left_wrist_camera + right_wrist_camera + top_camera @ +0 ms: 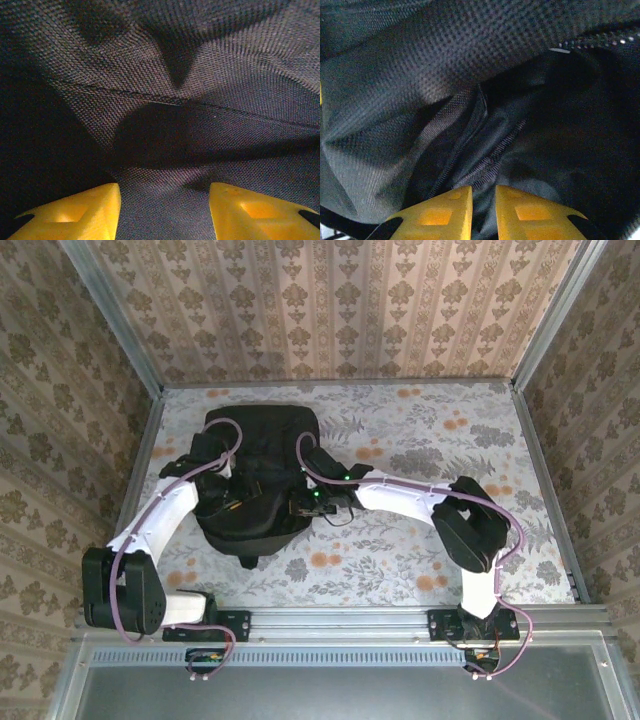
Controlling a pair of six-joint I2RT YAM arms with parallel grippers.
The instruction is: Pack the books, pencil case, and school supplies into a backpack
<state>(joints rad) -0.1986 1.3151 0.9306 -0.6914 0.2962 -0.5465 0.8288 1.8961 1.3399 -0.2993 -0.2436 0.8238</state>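
Note:
The backpack (265,432) is a big black soft bag lying left of the table's middle. My left gripper (224,466) rests on its left side. In the left wrist view its yellow fingers stand well apart over the backpack's woven cloth (200,75), and the left gripper (165,202) grips nothing I can see. My right gripper (298,504) is at the bag's right edge. Close up, the right gripper (484,200) is nearly closed, pinching a fold of backpack lining (420,75) beside a zip band (492,155). The books, pencil case and school supplies are out of view.
The floral tablecloth (430,430) lies bare to the right of the bag and along the front. Wallpapered walls and a metal frame (540,480) box in the table on three sides. The arm bases sit on the near rail (340,620).

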